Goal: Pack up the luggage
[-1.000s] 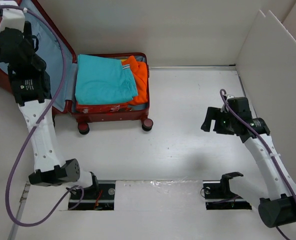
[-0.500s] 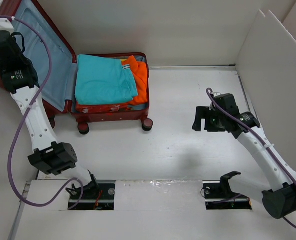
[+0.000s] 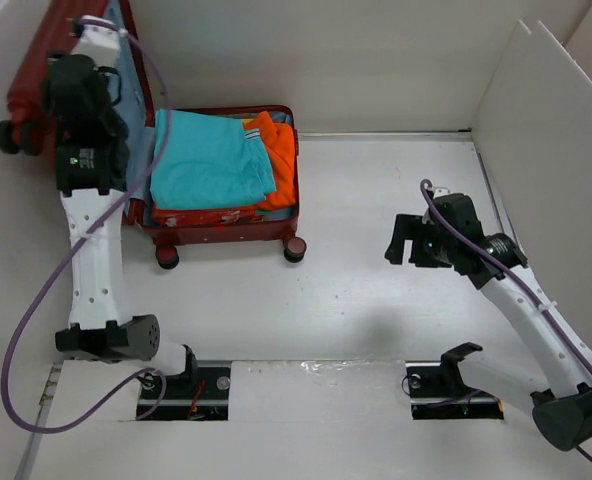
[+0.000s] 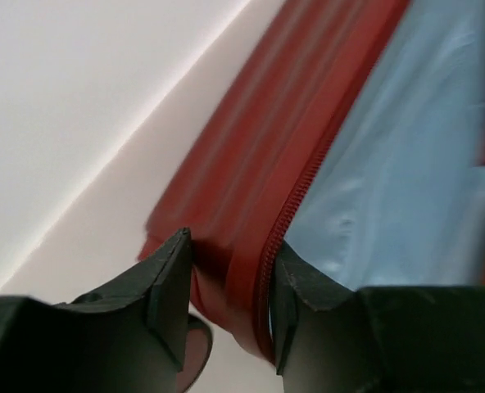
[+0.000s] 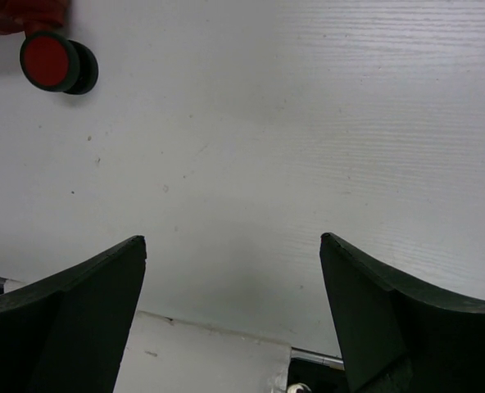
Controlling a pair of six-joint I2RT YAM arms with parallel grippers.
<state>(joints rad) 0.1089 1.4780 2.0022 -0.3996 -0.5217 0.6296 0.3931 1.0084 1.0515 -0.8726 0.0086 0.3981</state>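
The luggage (image 3: 221,228), a dark red hard-shell suitcase, lies open at the back left. A folded teal garment (image 3: 208,160) and an orange garment (image 3: 281,160) lie in its base. Its lid (image 3: 36,85) stands raised, nearly upright, with the light blue lining (image 4: 398,164) facing the base. My left gripper (image 3: 114,88) is shut on the lid's red rim (image 4: 308,139); in the left wrist view the zipper edge sits between the fingers (image 4: 230,278). My right gripper (image 3: 404,240) hovers open over bare table on the right, holding nothing (image 5: 233,246).
A white foam board (image 3: 546,130) stands along the right side. The suitcase's black wheels (image 3: 294,250) point toward the arms, and one red-hubbed wheel (image 5: 50,61) shows in the right wrist view. The lid's wheels (image 3: 9,135) stick out at the far left.
The left gripper has closed on the lid's rim and swung it up and to the right, from leaning back to nearly upright. The right arm has barely moved.
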